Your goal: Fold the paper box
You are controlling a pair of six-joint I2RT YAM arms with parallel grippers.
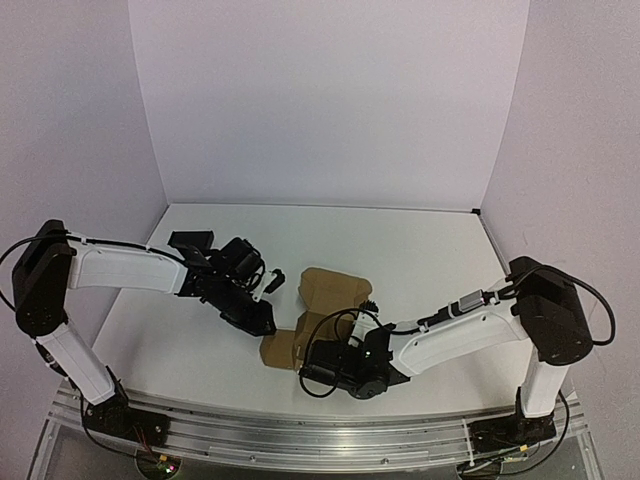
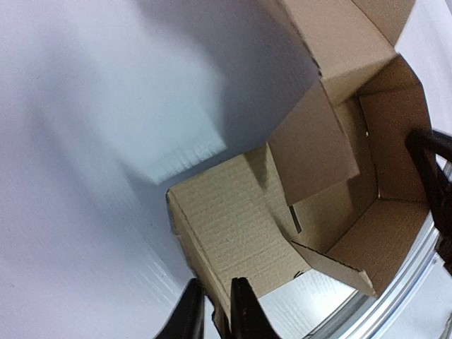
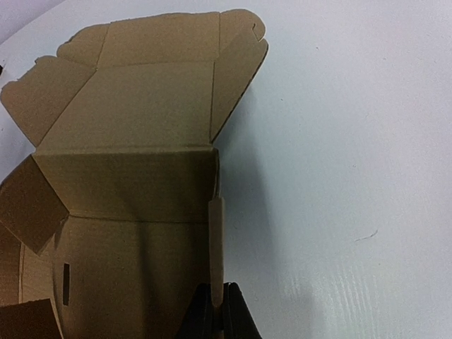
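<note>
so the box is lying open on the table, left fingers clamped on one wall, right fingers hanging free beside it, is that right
Not quite: the right fingers are not free. The right wrist view shows them closed on an upright side wall of the paper box. The rest holds: the box lies open, and the left fingers are clamped on another wall.

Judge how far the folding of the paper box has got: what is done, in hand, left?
Done: the paper box is partly shaped, with several walls standing. In hand: the left jaws pinch one wall's edge, and the right jaws pinch another side wall. Left: the lid panel lies open and a corner flap stands loose inside, so tucking and closing are not yet done.
</note>
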